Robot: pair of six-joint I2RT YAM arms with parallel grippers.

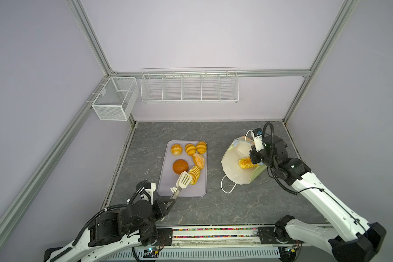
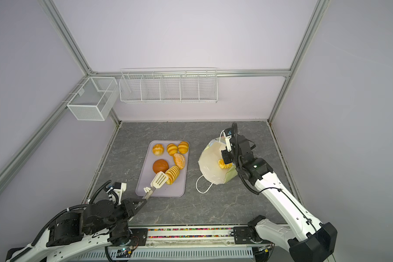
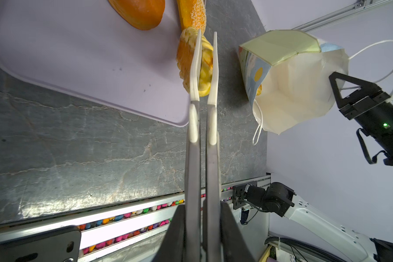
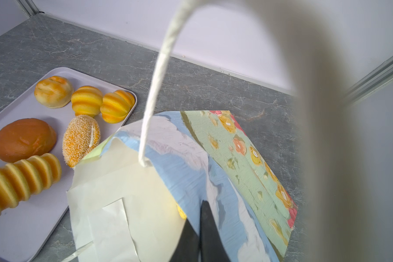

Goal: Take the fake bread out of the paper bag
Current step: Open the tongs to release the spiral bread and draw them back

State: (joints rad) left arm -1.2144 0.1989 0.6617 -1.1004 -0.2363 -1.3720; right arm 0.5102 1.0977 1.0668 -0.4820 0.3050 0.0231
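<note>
One ridged loaf (image 1: 245, 163) of the fake bread lies inside the paper bag (image 1: 233, 173), near its mouth. You can see its yellow-orange end against the white lining in both top views. The bag rests tipped over on the bench (image 1: 145, 147), its mouth gaping up and toward the tray (image 1: 168, 188), which sits apart from it on the left. One white cord handle (image 1: 227, 186) trails onto the bench in front of the bag. The other cord (image 4: 159, 68) arches up close to the right wrist camera.

Your right arm (image 1: 304, 181) reaches to the bag's rim on the side away from the tray. Its jaws are clenched on the bag wall: in the right wrist view one finger lies on the white inside and the other on the blue printed outside.

Six breads are out on the tray. Three ridged buns (image 1: 190, 149) line the far end, with a speckled oval (image 1: 198, 160) just beside them at the right edge. A brown bun (image 1: 180, 166) sits left of the oval, and a long loaf (image 1: 194, 174) lies nearer to you.

Your left arm (image 1: 114, 224) comes in from the near left corner, its jaws grasping the metal handles of a pair of tongs (image 1: 183, 180). In both top views the pale slotted head overlaps the near end of the long loaf. In the left wrist view the two blades stand slightly apart, with the loaf showing between and behind them. You cannot tell whether they touch it.
</note>
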